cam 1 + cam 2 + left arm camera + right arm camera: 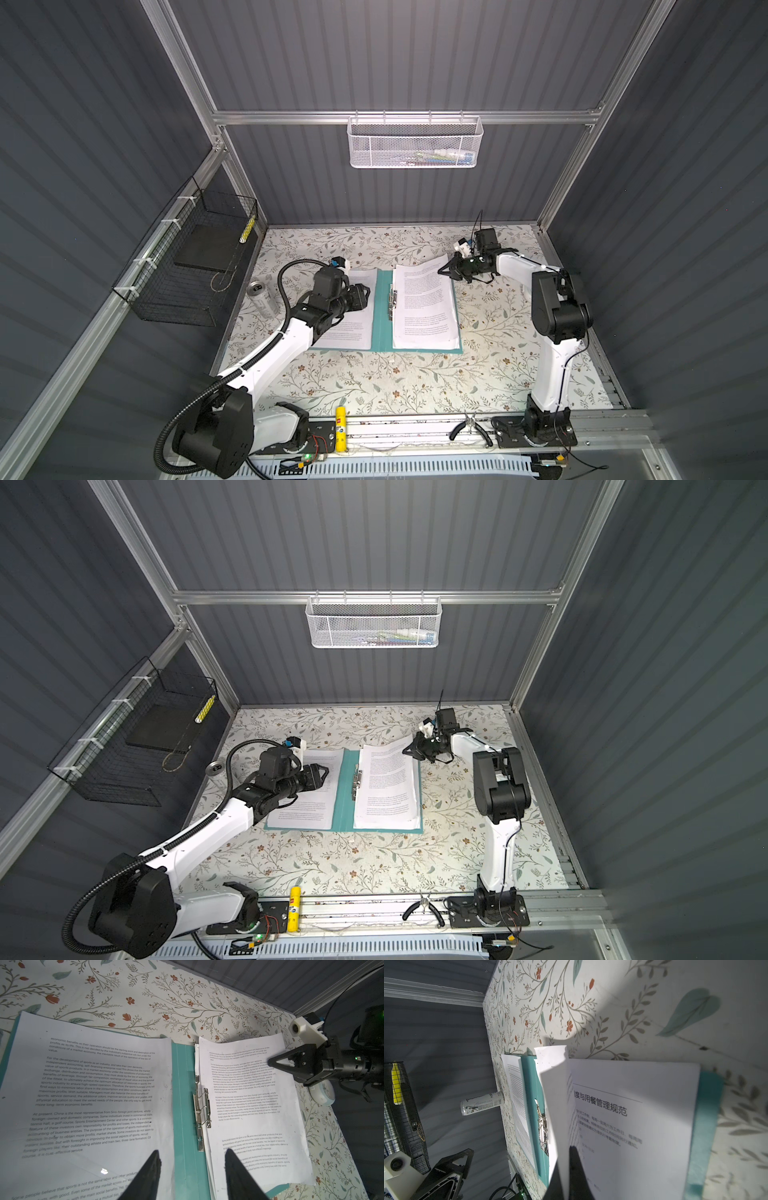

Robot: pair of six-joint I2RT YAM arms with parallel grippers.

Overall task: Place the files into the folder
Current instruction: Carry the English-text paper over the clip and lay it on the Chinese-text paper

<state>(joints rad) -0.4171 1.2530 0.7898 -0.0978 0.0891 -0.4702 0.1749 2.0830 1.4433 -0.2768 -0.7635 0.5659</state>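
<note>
My right gripper (442, 270) is pinched tight on the far right corner of the top sheet (556, 1105), lifting it off the right pile (424, 307) of files. My left gripper (191, 1153) hangs half open, holding nothing, over the folder (382, 328) near its clip (200, 1105). Folder lies open & flat mid table (332, 390), w/ bare table on all sides. A can (262, 301) stands by the left edge, apart from it. Count: 1 folder, 1 clip, 1 can, 2 paper spots: left sheet (353, 332) & right pile. At least 3 sheets; can't tell more.
</note>
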